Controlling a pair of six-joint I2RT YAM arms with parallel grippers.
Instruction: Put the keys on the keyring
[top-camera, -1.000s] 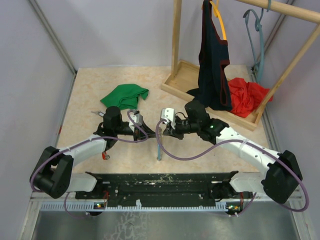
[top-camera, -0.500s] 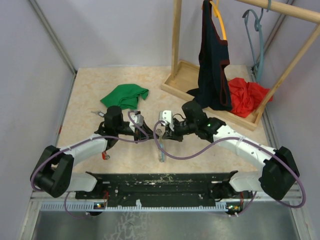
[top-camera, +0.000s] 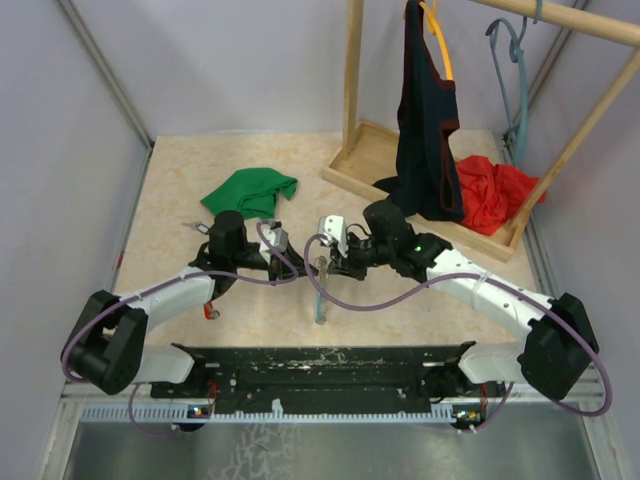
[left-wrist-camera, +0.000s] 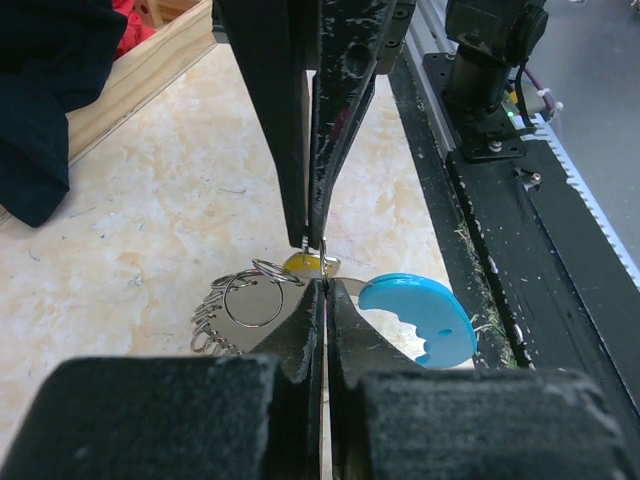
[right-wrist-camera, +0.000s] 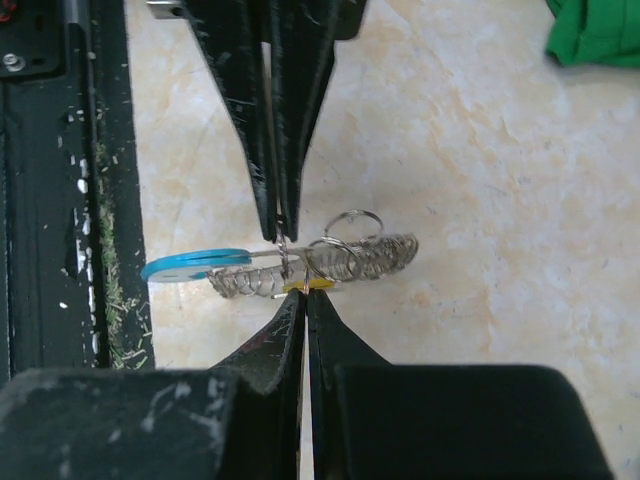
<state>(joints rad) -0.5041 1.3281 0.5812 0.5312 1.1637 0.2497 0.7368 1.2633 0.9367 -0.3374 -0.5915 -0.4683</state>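
Note:
The keyring (right-wrist-camera: 350, 260), a coil of silvery chain rings, hangs above the table between my two grippers. Its light blue band (top-camera: 320, 303) dangles below. My left gripper (left-wrist-camera: 322, 287) is shut on a ring of the chain next to a blue-headed key (left-wrist-camera: 415, 318). From the opposite side, my right gripper (right-wrist-camera: 305, 297) is shut on a thin ring by the yellow-headed key (right-wrist-camera: 312, 286) at the chain. In the top view the left gripper (top-camera: 282, 256) and the right gripper (top-camera: 328, 262) meet tip to tip at mid-table. A small red piece (top-camera: 209, 312) lies by the left arm.
A green cloth (top-camera: 250, 190) lies behind the left arm. A wooden rack base (top-camera: 370, 160) at the back right holds a dark garment (top-camera: 425, 120) and a red cloth (top-camera: 490, 190). The black base rail (top-camera: 320, 365) runs along the near edge.
My right gripper has shifted slightly down, and the hanging band swung a little. Both grippers stayed shut.

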